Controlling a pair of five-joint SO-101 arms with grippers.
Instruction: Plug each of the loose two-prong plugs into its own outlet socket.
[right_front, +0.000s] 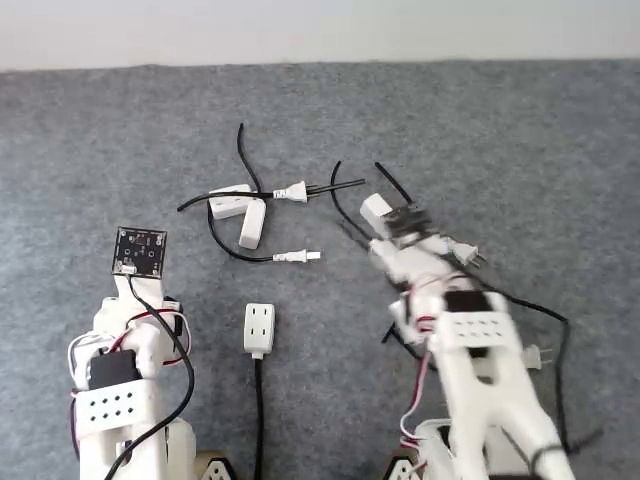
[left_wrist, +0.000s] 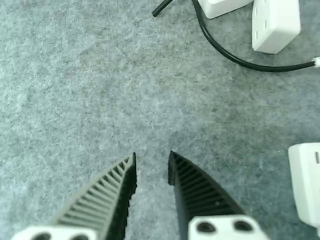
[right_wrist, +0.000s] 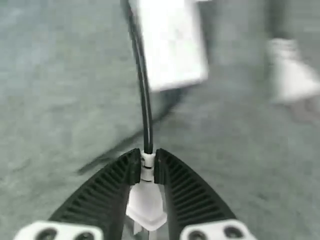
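- Held plug (right_wrist: 146, 202): white, grasped between the fingers of the right end effector (right_wrist: 146, 159). Its black cord (right_wrist: 145, 100) runs out past the fingertips.
- Far socket (right_wrist: 172, 45): white block lying on the surface just ahead of the held plug. In the high view it (right_front: 376, 209) sits just beside the tip of the right end effector (right_front: 403, 224), right of centre.
- Upper plug (right_front: 292, 192) and lower plug (right_front: 298, 257): loose, mid-surface, one behind the other. The lower plug's prongs point right.
- Third plug (right_front: 468, 257): close against the right arm's outer side.
- Fourth plug (right_front: 537, 355): on the surface to the right of that arm, nearer its base.
- Back socket (right_front: 230, 201) and slanted socket (right_front: 252, 223): touching each other, just left of the upper plug. Both show in the left wrist view (left_wrist: 222, 5) (left_wrist: 275, 22).
- Front socket (right_front: 259, 328): alone between the two arms, its cord leading toward the near edge.
- Left end effector (left_wrist: 151, 161): released, fingers apart, nothing between them, over bare grey surface (left_wrist: 75, 100).
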